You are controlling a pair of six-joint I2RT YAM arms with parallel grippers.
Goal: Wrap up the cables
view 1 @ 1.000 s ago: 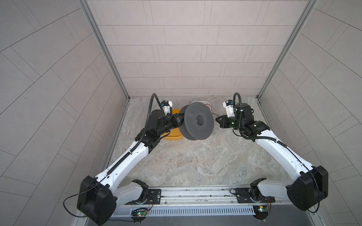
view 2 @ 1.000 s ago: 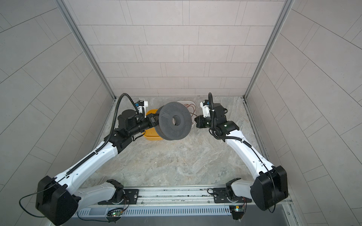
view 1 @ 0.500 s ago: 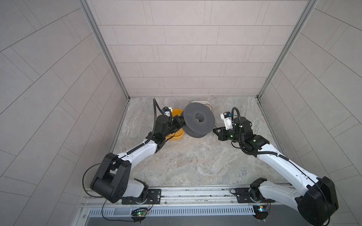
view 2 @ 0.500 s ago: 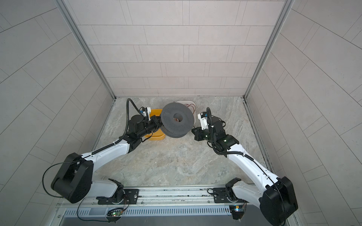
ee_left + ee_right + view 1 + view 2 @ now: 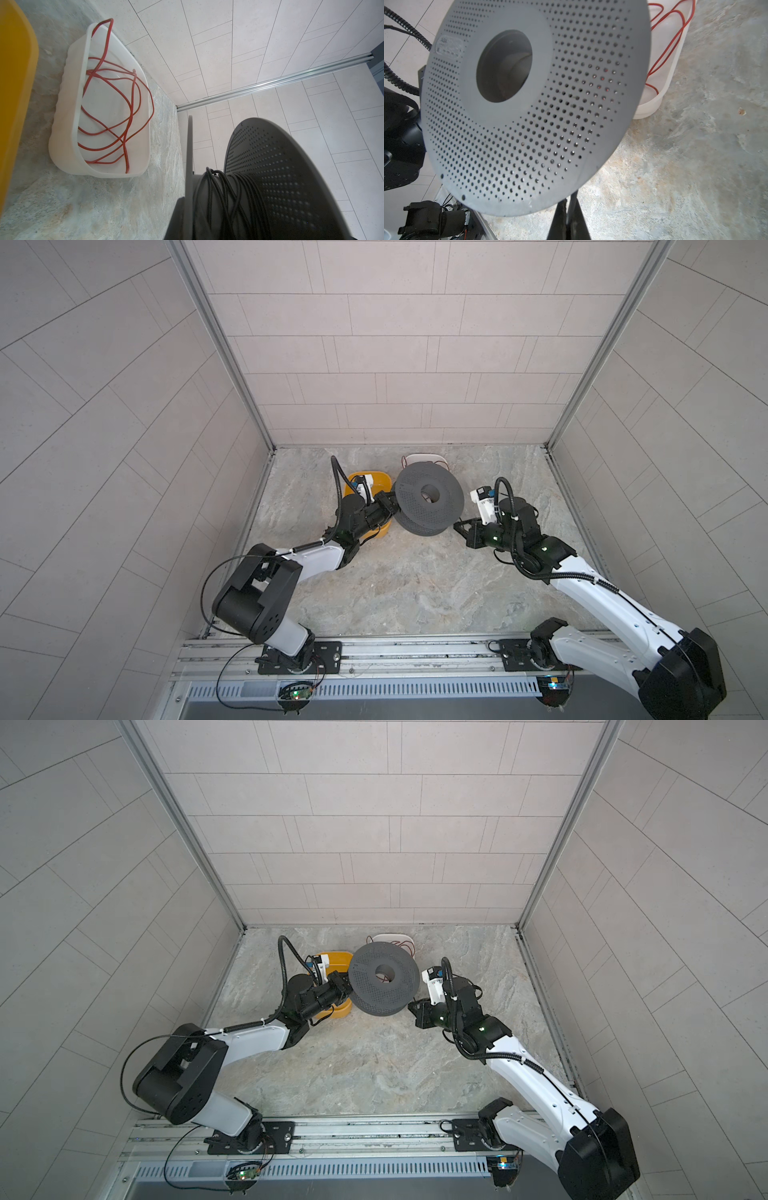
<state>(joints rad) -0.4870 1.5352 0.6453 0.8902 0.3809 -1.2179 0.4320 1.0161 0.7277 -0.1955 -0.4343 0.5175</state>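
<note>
Spool (image 5: 446,506) of dark grey perforated plastic sits tilted at about 12 o'clock from the middle of the stone-patterned table (image 5: 415,585) in both top views, its upper flange facing up and toward the right arm. I cannot tell whether its lower flange touches the table.

The black cable (image 5: 224,195) is wound in loose, crossing turns around the spool's hub, between the two flanges; only the left wrist view shows it.

The left gripper (image 5: 390,504) meets the spool at the 9 o'clock edge of its rim, jaws drawn narrow and clamped on the flange there. In the left wrist view that thin flange runs edge-on straight out from the camera.

The right gripper (image 5: 458,526) is at about 4 o'clock from the spool, just beside its lower rim, pointing at it. In the right wrist view its fingers (image 5: 577,220) are pressed together with the perforated flange just above their tips. I cannot tell whether anything is pinched between them.

A yellow tub (image 5: 384,479) lies at 9 o'clock from the spool, partly under the left arm's wrist. A white tub (image 5: 424,458) stands at 12 o'clock from the spool, near the back wall, with a thin red wire (image 5: 125,155) looped loosely inside it.
</note>
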